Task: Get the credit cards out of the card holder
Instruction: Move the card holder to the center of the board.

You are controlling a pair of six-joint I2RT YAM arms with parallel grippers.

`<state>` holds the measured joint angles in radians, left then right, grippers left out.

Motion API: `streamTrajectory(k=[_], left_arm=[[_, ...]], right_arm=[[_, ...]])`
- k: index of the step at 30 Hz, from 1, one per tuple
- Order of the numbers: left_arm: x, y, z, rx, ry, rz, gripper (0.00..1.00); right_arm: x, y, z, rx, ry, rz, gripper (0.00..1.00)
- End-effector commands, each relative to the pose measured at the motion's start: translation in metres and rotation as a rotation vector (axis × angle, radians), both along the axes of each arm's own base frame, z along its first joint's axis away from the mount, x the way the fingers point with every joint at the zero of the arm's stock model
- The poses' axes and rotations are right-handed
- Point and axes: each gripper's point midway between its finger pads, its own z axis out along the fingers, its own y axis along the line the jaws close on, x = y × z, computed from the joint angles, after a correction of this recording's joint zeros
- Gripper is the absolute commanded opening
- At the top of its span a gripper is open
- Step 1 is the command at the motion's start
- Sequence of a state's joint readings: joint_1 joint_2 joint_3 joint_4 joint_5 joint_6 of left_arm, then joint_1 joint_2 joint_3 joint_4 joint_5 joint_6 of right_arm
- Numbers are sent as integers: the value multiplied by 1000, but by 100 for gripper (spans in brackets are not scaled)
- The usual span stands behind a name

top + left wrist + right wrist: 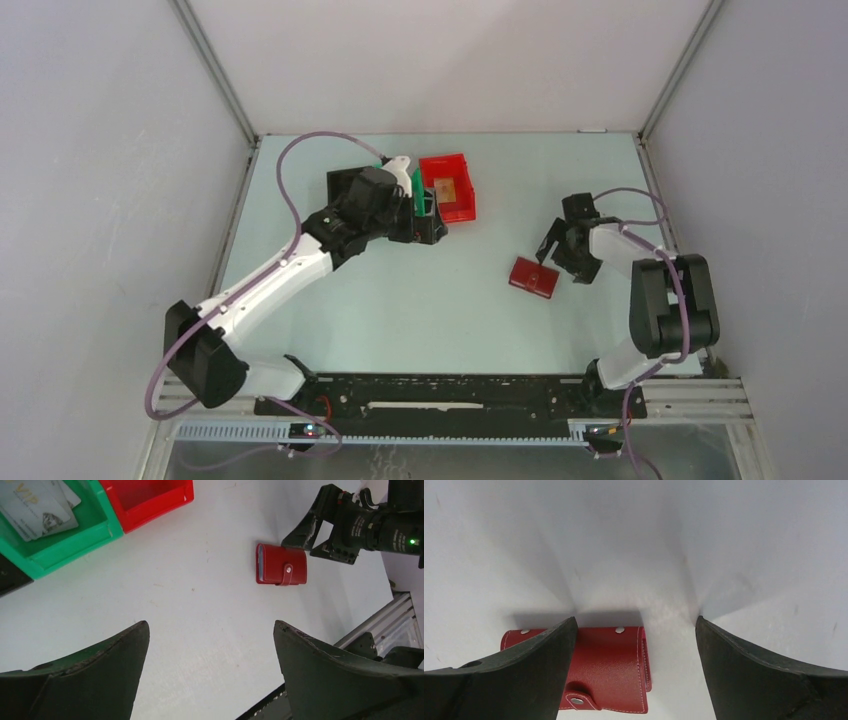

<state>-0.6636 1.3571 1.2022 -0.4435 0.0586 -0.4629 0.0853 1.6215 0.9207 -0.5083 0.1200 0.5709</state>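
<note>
Right wrist: right gripper point(635, 621) spread wide, empty, just beside snapped-shut card holder point(609, 665) (left gripper point(211, 625) likewise, holding nothing).

White arms point(270, 285), blk joints point(665, 300), purple cables point(320, 134)

Red card holder point(281, 571), flat, snapped shut; bluish cards point(260, 560) perhaps inside.

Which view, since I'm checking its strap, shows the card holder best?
Left wrist: the whole card holder lies unobstructed, strap snapped shut. Right wrist shows it closer, but a finger of the right gripper hides part. Top external shows only a small red rectangle.
</note>
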Motion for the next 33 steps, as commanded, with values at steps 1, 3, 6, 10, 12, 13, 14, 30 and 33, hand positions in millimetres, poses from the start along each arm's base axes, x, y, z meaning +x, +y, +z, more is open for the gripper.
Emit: streamTrajectory(k=[1,3,6,10,12,13,14,30,33], left_arm=[[-16,19,-3,18,4,22,99],[-21,22,-10,23,20,23,99],[-24,24,-19,30,40,31,100],[-22,25,-29,45,65,47,100],[-22,23,-29,40,72,46,100],[-23,23,-28,37,73,43,100],[-23,23,-28,36,73,43,100],[-19,30,-31,62,89,99,100],[-14,37,-32,75,101,142,100]], right_arm=[[-46,23,5,3,61,17,97],[-62,46,11,58,56,48,96],[-81,87,18,141,47,126,95],[-98,136,30,242,40,282,95],[-98,138,37,235,8,338,96],[-96,135,40,217,-16,360,97],[-94,133,46,203,-46,390,98],[-131,146,31,354,-19,370,99],[-129,172,36,424,-48,417,100]])
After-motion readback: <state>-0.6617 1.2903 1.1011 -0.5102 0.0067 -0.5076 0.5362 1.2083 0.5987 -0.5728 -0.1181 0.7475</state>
